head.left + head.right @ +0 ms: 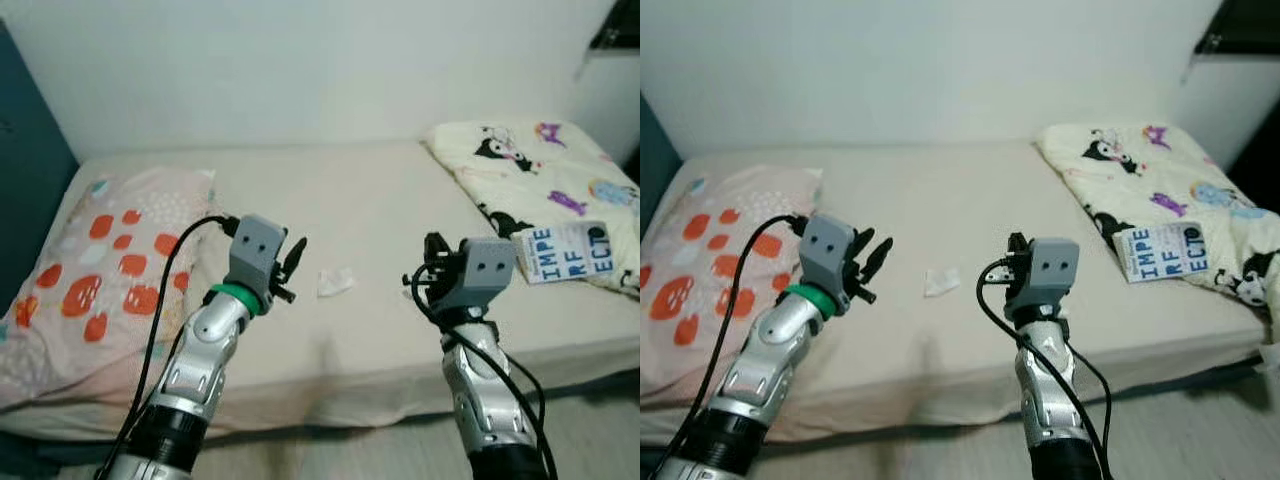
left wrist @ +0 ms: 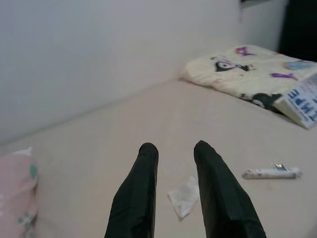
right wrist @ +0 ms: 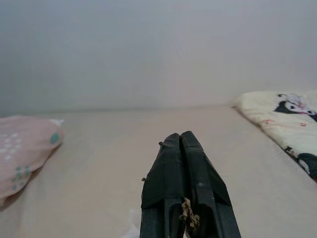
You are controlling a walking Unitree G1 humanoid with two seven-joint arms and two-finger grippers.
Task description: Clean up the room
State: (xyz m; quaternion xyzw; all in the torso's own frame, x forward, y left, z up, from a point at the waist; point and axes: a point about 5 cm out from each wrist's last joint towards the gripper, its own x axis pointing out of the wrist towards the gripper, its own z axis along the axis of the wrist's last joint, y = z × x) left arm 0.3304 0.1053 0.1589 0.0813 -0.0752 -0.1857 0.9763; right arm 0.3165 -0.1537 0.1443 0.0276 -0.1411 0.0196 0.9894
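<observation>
I am holding both arms up over the near edge of the bed (image 1: 380, 330). The left gripper (image 1: 292, 268) is standing released, its two black fingers (image 2: 136, 193) parted with a clear gap between them. The right gripper (image 1: 1012, 262) is clenched, its fingers pressed flat together, and I cannot make out anything held between them.

Just beyond the left gripper, a crumpled white scrap of paper or tissue (image 1: 334, 282) is lying on the bare sheet. In the left wrist view it is sitting almost straight ahead, showing in the gap between the fingers and a touch toward the right finger. It is lying between the two grippers but nearer the left, so I am judging the left arm the one to reach forward and down for it.

A little farther and off toward the right arm, a small white tube-like object (image 2: 271, 173) is lying on the sheet, its long axis running across the left gripper's line of sight.

Farther back, the spotted pillow (image 1: 90, 280) is resting at my left, and the cartoon-print quilt (image 1: 540, 170) with a printed package (image 1: 565, 252) on it at my right.
</observation>
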